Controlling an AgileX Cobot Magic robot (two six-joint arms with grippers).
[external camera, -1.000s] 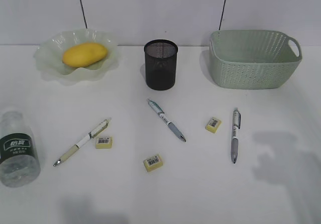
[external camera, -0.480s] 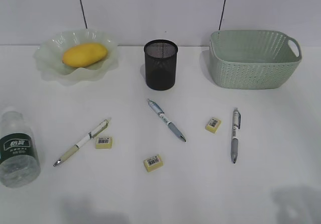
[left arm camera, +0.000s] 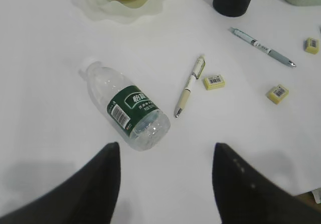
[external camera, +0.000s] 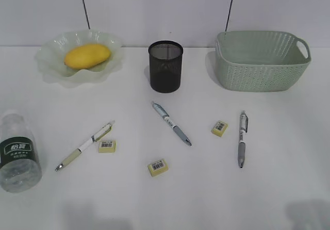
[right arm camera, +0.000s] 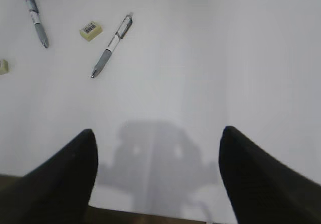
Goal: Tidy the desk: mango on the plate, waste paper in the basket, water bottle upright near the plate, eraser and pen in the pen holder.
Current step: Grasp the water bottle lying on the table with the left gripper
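Open white desk (external camera: pixel 289 152) along the right, clear of clutter. Middle strewn with three pens (external camera: pixel 171 123) and three erasers (external camera: pixel 158 167), narrow gaps between. Bottle (external camera: pixel 18 158) lying at the left edge. At the back, plate (external camera: pixel 51 52), mesh cup (external camera: pixel 165 66) and basket (external camera: pixel 260 60) standing well apart, passable between.

The water bottle (left arm camera: pixel 131 108) carries a dark green label (left arm camera: pixel 133 106) with white Chinese lettering, two large characters with smaller print beneath, too blurred to read for certain. Beside the lettering on that label sits a white barcode patch, its digits too small to make out. Each of the three yellow erasers (external camera: pixel 158 167) (external camera: pixel 106 146) (external camera: pixel 219 128) bears a black barcode on a white sticker, with no legible numbers. The middle pen (external camera: pixel 171 123) shows dark print on its barrel, unreadable.
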